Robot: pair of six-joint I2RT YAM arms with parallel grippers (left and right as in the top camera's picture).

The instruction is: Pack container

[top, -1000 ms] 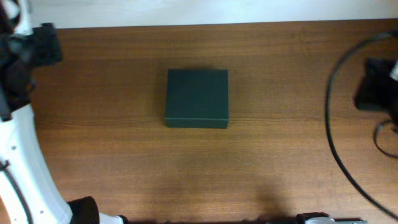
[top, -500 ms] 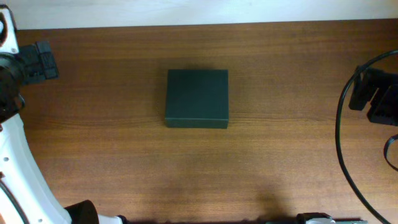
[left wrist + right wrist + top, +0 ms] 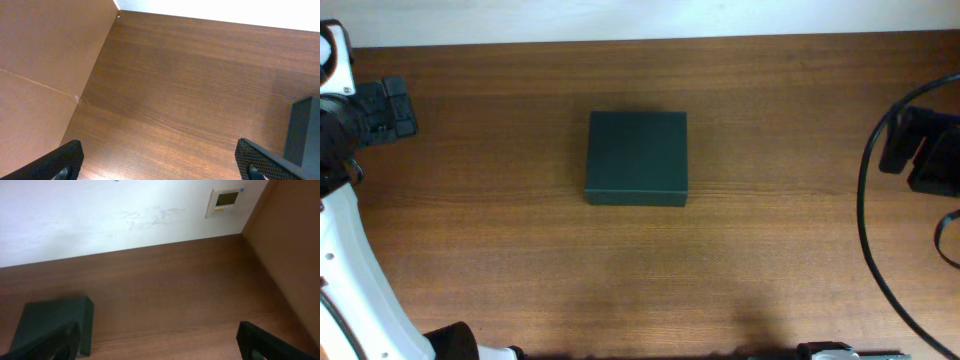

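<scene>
Shifted slightly: my left hand (image 3: 392, 108), upper left, and right hand (image 3: 898, 140), both spread wide. Closed container (image 3: 637, 157) sits mid-frame on desk (image 3: 770, 260).

Wood table (image 3: 520, 270), white wall (image 3: 75, 215)

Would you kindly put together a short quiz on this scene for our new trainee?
1. True or false: the container sits with its lid shut on the wooden table.
2. What does the left gripper hold? A) nothing B) the container C) a screwdriver
3. Fill in: the jaws of the right gripper stand ___, clear of the container.
Key: 1 true; 2 A; 3 open.
</scene>
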